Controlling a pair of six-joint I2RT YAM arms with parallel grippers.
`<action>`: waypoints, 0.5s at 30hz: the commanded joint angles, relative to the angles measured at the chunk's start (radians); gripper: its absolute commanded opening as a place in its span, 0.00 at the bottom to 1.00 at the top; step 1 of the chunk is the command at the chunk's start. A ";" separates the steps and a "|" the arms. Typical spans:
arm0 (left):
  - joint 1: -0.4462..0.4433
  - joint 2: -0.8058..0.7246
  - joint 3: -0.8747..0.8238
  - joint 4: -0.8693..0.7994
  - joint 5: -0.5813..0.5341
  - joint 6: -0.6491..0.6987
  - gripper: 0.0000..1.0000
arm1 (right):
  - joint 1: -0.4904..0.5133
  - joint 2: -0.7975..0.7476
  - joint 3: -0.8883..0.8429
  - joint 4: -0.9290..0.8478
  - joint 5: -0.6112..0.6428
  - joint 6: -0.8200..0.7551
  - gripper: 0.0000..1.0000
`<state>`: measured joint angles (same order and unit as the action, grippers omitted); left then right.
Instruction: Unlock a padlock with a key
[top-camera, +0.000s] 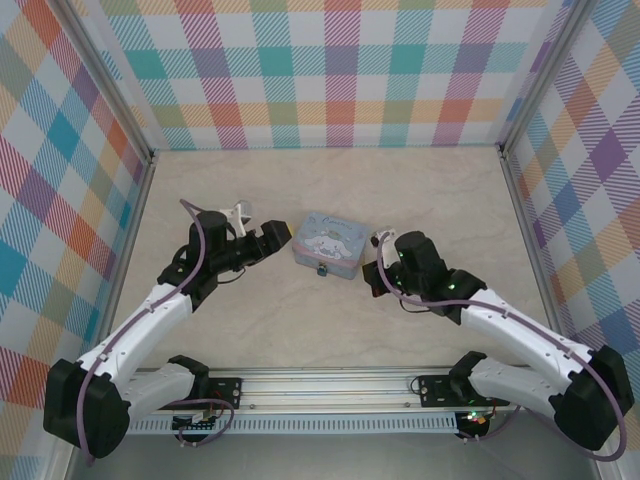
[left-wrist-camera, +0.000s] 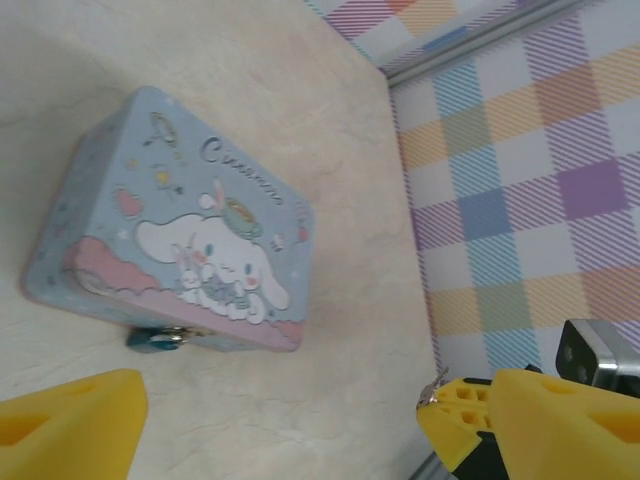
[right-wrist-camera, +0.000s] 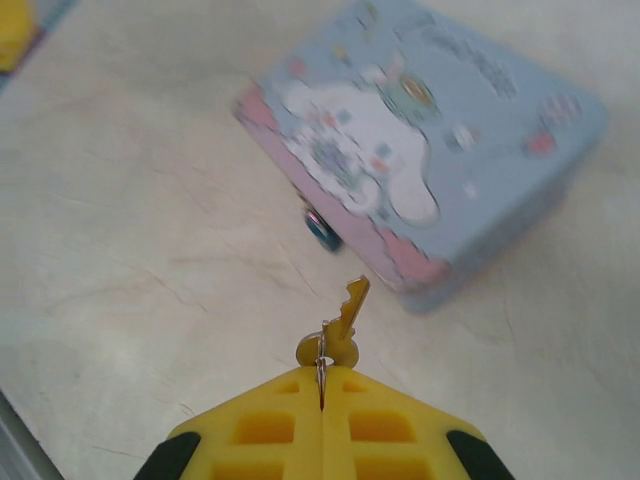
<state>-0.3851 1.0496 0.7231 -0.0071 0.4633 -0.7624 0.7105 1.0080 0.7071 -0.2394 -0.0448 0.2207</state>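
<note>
The padlock (right-wrist-camera: 322, 228) is a tiny bluish lock hanging at the front side of the pale blue cartoon tin (right-wrist-camera: 430, 150). My right gripper (right-wrist-camera: 322, 385) is shut on the key (right-wrist-camera: 345, 322), a small brassy key on a ring that sticks out of the fingertips and points at the padlock, a short gap away. My left gripper (left-wrist-camera: 285, 410) is open wide, just left of the tin (left-wrist-camera: 180, 220), with the padlock (left-wrist-camera: 155, 340) ahead of its left finger. The small metal sliver (left-wrist-camera: 435, 388) seen beyond its right finger is the key in my right gripper. From above, the left gripper (top-camera: 280, 238) and right gripper (top-camera: 374, 268) flank the tin (top-camera: 325, 243).
Plaid walls (top-camera: 340, 70) enclose the beige table (top-camera: 330, 180) on three sides. A metal rail (top-camera: 330, 385) with both arm bases runs along the near edge. Free floor lies behind and in front of the tin.
</note>
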 joint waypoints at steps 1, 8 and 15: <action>-0.024 0.020 0.011 0.126 0.083 -0.112 0.83 | 0.009 -0.008 0.036 0.106 -0.097 -0.165 0.00; -0.083 0.077 0.069 0.179 0.109 -0.132 0.67 | 0.073 0.084 0.168 0.029 -0.109 -0.362 0.00; -0.121 0.110 0.085 0.214 0.123 -0.133 0.53 | 0.132 0.168 0.272 -0.078 -0.022 -0.501 0.00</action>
<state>-0.4824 1.1561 0.7731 0.1574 0.5606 -0.8928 0.8371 1.1664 0.9459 -0.2657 -0.0914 -0.1814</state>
